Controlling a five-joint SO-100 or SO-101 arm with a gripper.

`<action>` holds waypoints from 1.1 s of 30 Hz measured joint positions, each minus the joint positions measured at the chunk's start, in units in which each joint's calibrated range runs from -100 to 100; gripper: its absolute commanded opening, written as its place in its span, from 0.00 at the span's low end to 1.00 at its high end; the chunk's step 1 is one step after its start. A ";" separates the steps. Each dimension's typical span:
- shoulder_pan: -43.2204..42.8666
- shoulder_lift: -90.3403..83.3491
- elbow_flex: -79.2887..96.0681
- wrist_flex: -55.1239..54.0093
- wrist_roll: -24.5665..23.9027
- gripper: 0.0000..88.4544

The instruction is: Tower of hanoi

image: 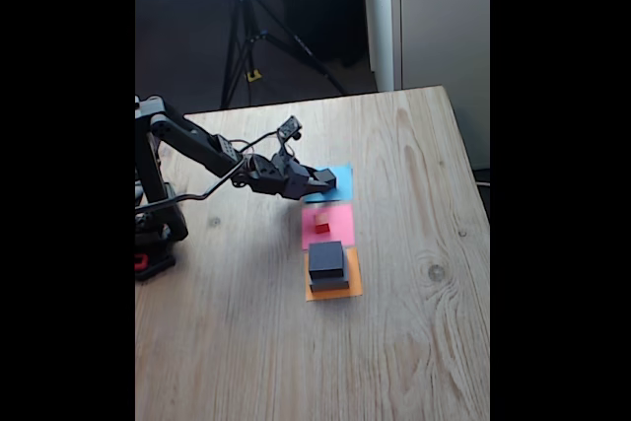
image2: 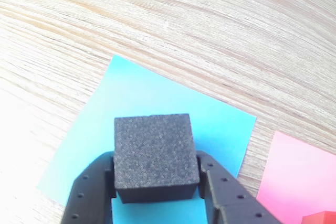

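Small dark grey block (image2: 156,157) sat closest to the wrist cam, clamped betw. the two fingers (image2: 89,192) of the gripper (image2: 156,182), over the blue paper square (image2: 131,124); finger bases cut off by bottom edge. Couldn't tell if block touched the paper or hung above it. Fixed view: gripper (image: 323,181) at the blue square (image: 340,184), held block barely distinguishable from dark claw. Tiny red cube (image: 322,227) on pink paper square (image: 328,227); in wrist view only a red corner (image2: 320,217) showed at bottom right on pink (image2: 299,177). Medium black block (image: 326,258) stacked on wide flat grey block (image: 329,284), both on orange paper square (image: 335,291), mostly covered. Squares ran in a line mid-table (image: 414,342); arm base (image: 153,234) at left edge, partly cropped.
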 measured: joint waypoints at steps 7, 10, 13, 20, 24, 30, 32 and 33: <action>0.00 0.00 2.78 -5.44 0.00 0.27; 0.00 0.00 3.48 -7.13 0.00 0.29; 0.41 0.09 4.00 -8.09 0.00 0.30; 0.41 -4.62 4.26 -4.72 0.00 0.28; 0.41 -13.68 4.69 4.72 0.00 0.19; 0.21 -31.12 4.52 28.26 -1.39 0.02; 0.21 -36.43 4.52 36.91 -1.56 0.00; 0.21 -38.82 4.52 40.75 -1.56 0.00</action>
